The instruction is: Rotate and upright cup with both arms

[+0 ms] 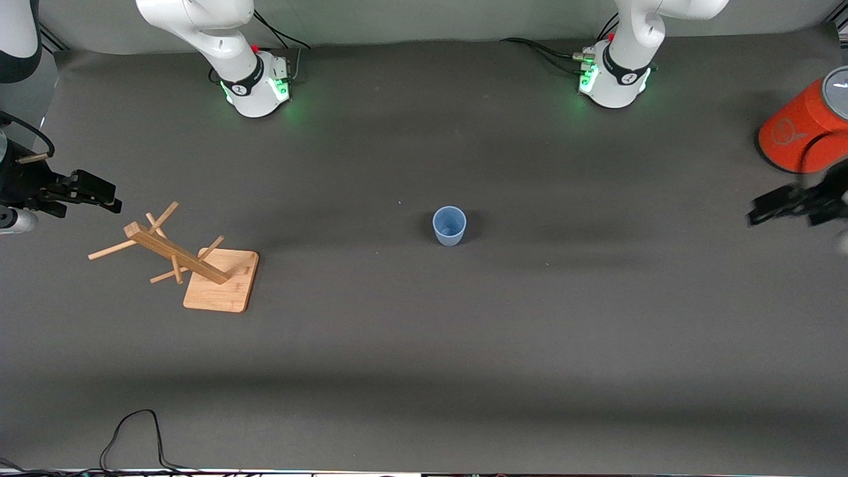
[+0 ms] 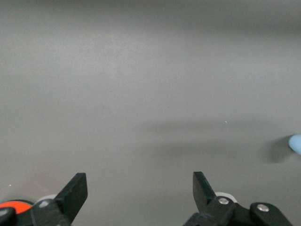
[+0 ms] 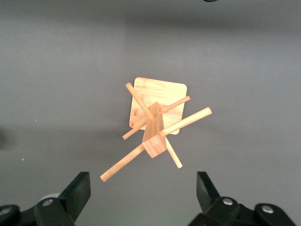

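The small pale-blue cup (image 1: 449,225) stands upright, mouth up, on the dark table mid-way between the two arms' ends. Only its edge shows in the left wrist view (image 2: 296,143). My left gripper (image 1: 756,212) is open and empty, up over the table at the left arm's end, beside the orange cylinder; its view (image 2: 140,188) shows bare table between the fingers. My right gripper (image 1: 114,202) is open and empty, up over the table at the right arm's end, beside the wooden rack; in its view (image 3: 143,188) the rack lies ahead of the fingers.
A wooden rack (image 1: 199,265) with pegs on a square base stands toward the right arm's end, also in the right wrist view (image 3: 157,125). A large orange cylinder (image 1: 805,129) with a grey top stands upright at the left arm's end. Cables (image 1: 132,437) trail at the table's near edge.
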Motion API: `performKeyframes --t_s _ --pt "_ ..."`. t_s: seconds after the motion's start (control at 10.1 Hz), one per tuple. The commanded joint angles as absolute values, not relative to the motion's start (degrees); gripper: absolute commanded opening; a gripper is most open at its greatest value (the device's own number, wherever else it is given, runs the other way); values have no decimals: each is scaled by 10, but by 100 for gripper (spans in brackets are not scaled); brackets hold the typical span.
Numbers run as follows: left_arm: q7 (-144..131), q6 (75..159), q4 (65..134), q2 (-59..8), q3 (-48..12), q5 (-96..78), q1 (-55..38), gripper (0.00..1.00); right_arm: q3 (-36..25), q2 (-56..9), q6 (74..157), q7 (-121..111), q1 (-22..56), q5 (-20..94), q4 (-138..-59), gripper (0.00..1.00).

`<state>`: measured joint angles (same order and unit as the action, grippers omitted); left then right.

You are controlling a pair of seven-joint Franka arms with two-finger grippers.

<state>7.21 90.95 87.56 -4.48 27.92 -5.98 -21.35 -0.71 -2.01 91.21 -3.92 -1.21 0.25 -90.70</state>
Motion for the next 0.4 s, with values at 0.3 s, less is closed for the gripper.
performKeyframes --t_s 0.3 --pt "42 875 877 -21 246 -43 -232 100 0 -18 919 -36 -17 -8 -908 100"
